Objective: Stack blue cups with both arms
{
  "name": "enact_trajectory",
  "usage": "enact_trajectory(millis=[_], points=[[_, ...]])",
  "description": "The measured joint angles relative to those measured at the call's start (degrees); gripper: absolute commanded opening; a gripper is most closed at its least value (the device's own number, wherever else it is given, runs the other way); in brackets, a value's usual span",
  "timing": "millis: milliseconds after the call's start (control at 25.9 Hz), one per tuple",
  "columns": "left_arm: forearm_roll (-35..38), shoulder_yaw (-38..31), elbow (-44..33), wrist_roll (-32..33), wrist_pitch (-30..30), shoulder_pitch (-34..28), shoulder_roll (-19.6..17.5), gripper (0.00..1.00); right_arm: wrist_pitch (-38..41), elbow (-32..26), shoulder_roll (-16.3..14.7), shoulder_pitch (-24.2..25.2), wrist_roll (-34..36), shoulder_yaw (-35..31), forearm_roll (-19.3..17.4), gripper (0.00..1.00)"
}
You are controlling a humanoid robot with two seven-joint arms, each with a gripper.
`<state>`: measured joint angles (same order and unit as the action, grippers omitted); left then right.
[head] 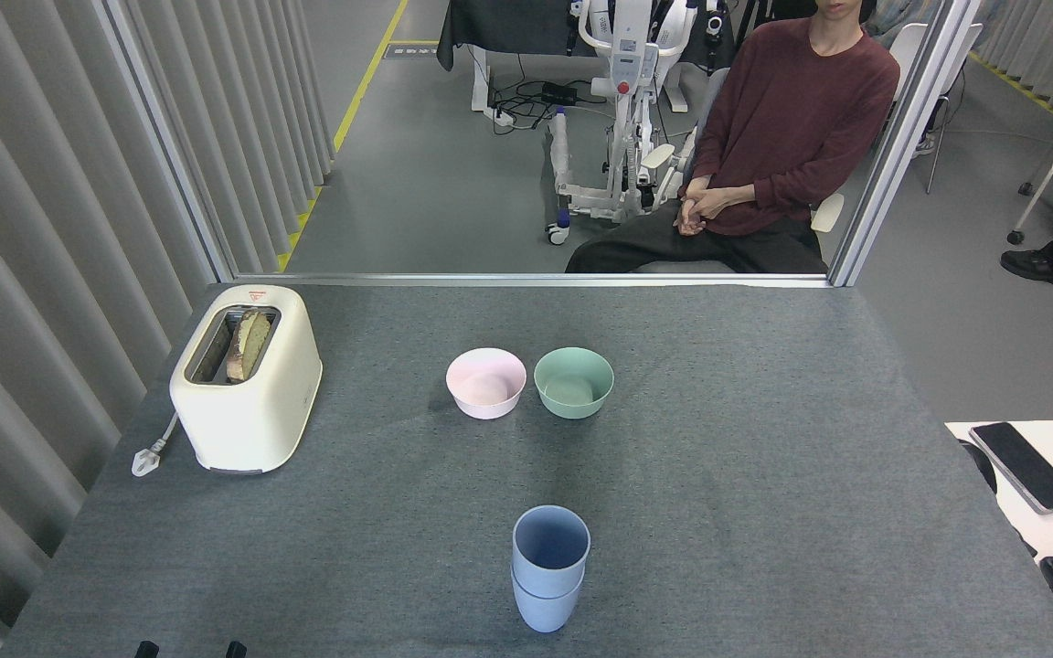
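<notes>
Blue cups [549, 567], lower centre, stand nested: stacking appears complete. My left gripper [186, 650] barely shows, state indeterminable; right unseen. Nothing further seems required.

A single head view looks forward and steeply down over the grey table [764, 475], from above its near edge toward its far edge.

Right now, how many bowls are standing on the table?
2. The pink bowl stands mid-table, and the green bowl is just right of it, close beside. No others show.
</notes>
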<state>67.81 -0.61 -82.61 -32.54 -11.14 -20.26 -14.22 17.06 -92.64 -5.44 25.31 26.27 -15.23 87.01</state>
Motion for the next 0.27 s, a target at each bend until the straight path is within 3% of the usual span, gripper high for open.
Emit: enact_trajectory(millis=[270], points=[[1.7, 0.0, -0.8, -1.1, 0.0, -1.1, 0.9, 1.00, -0.2, 0.5, -0.1, 0.7, 0.2, -1.3, -0.7, 1.00]])
